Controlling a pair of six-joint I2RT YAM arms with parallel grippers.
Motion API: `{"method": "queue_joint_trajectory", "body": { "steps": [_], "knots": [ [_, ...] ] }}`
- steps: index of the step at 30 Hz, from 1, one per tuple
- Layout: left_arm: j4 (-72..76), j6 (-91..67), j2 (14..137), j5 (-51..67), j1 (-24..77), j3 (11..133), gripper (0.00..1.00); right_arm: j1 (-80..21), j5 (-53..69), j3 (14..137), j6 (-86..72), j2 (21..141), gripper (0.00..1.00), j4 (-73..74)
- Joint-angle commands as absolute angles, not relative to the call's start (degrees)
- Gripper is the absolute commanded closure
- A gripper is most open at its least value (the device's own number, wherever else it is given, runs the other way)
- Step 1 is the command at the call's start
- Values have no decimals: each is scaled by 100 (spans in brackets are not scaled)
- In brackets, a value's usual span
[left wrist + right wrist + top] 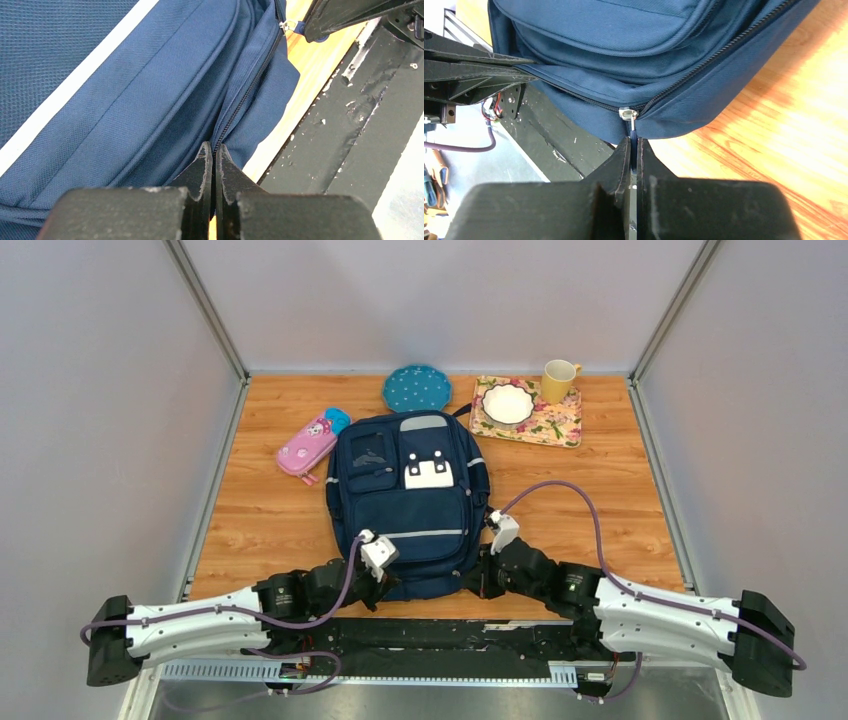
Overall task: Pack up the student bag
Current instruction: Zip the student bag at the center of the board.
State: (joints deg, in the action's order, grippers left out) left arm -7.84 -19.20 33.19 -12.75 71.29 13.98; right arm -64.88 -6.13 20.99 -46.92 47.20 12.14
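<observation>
One pinch we rely on: the right tool (634, 146) is closed on the zipper pull (628, 116) at the bag's (372, 502) lower edge, track (724, 54) running upper right; the left tool (213, 151) is closed, hold unclear.

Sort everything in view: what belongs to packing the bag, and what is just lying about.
Job: student bag; zip pull, pinched by the right gripper; left gripper, shut at the bag's zip; pink pencil case, probably to pack.
Lying about: teal plate; floral tray; white bowl; yellow mug.
</observation>
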Motion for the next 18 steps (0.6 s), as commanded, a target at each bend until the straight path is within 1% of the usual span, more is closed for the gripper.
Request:
{"method": "queue_joint_trajectory", "body": {
  "steps": [1, 8, 11, 12, 13, 14, 15, 16, 18],
  "knots": [
    [-1195, -1837, 2883, -2303, 7066, 1573, 100, -6451, -1318, 1767, -5088, 4641, 100, 2056],
    [-1634, -2091, 2453, -2364, 7075, 1442, 100, -6372, -1652, 1503, -5537, 4000, 100, 2127],
    [-1740, -2223, 2268, -2452, 7075, 1389, 100, -6284, -1600, 1433, -5608, 3788, 100, 2162],
    [-1740, -2267, 2198, -2470, 7075, 1389, 97, -6302, -1556, 1424, -5486, 3727, 100, 2075],
    [-1705, -2276, 2171, -2444, 7066, 1389, 78, -6293, -1495, 1415, -5423, 3718, 100, 2031],
    [-1679, -2276, 2180, -2330, 7075, 1415, 66, -6293, -1372, 1424, -5371, 3718, 100, 2004],
    [-1618, -2259, 2232, -2277, 7075, 1450, 58, -6293, -1328, 1415, -5327, 3735, 100, 1960],
    [-1461, -2207, 2285, -2215, 7075, 1616, 45, -6293, -1258, 1406, -5239, 3770, 100, 1916],
    [-1345, -2005, 2590, -2013, 7075, 1941, 36, -6293, -1090, 1406, -5186, 3805, 100, 1829]
  ]
}}
